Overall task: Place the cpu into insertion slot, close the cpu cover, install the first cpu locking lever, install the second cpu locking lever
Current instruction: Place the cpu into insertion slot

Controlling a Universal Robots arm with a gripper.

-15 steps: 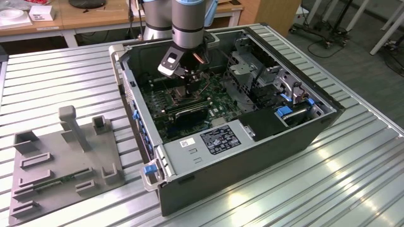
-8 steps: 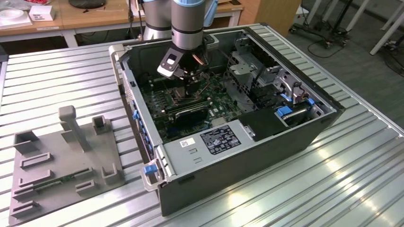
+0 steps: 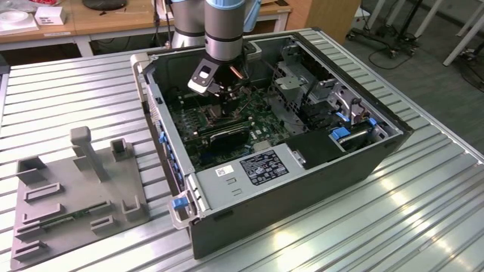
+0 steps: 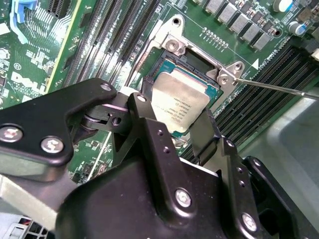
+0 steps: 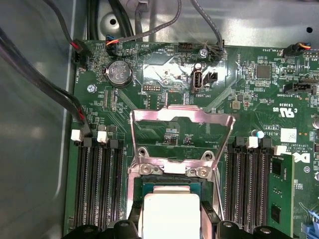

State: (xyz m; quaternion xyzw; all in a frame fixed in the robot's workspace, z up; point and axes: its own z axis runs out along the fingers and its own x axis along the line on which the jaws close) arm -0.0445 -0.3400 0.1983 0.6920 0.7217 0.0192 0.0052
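In the exterior view my gripper (image 3: 224, 93) reaches down into the open computer case (image 3: 363, 164), over the green motherboard. Both wrist views show the pale silvery cpu (image 4: 182, 99) (image 5: 169, 211) held between my two black fingers (image 4: 142, 107), level and right at the insertion slot (image 4: 192, 57). I cannot tell whether it is seated or just above. The cpu cover (image 5: 182, 122) stands swung open behind the slot (image 5: 149, 185). A thin wire locking lever (image 4: 279, 88) sticks out sideways from the slot's corner.
Long black memory slots (image 5: 97, 179) flank the socket on both sides. Cables (image 5: 45, 84) run along the case wall. A metal drive cage (image 3: 302, 90) fills the case's far side. A grey fixture block (image 3: 76, 187) lies on the ribbed table at the exterior view's left.
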